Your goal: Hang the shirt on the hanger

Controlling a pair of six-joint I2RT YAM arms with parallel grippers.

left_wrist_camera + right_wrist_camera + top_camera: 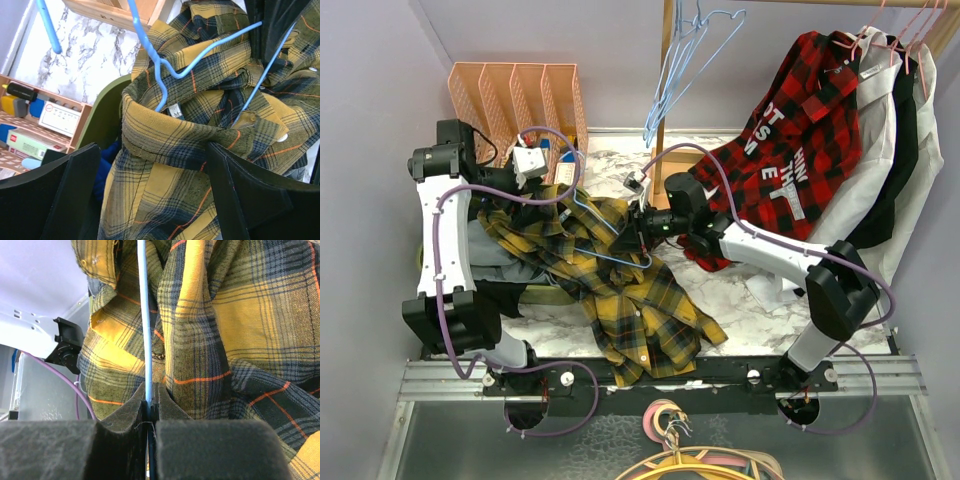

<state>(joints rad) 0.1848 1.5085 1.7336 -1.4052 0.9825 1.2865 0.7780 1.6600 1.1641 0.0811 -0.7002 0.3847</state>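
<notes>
The mustard and dark plaid shirt [640,310] lies crumpled on the marble table, spread from the left arm toward the front edge. The light-blue wire hanger [616,260] lies in its upper part. My right gripper [638,235] is shut on the hanger wire [144,315], with the shirt [240,315] draped close around it. My left gripper [560,190] is at the collar end. In the left wrist view its jaws [152,165] stand wide apart around the bunched shirt [165,130]. The hanger [216,46] runs through the collar opening just beyond.
A pink mesh file organizer [520,95] stands at the back left. Several spare blue hangers [680,60] hang on a wooden rack. A red-and-black plaid shirt [790,130] and grey, black and white garments [890,120] hang at the back right.
</notes>
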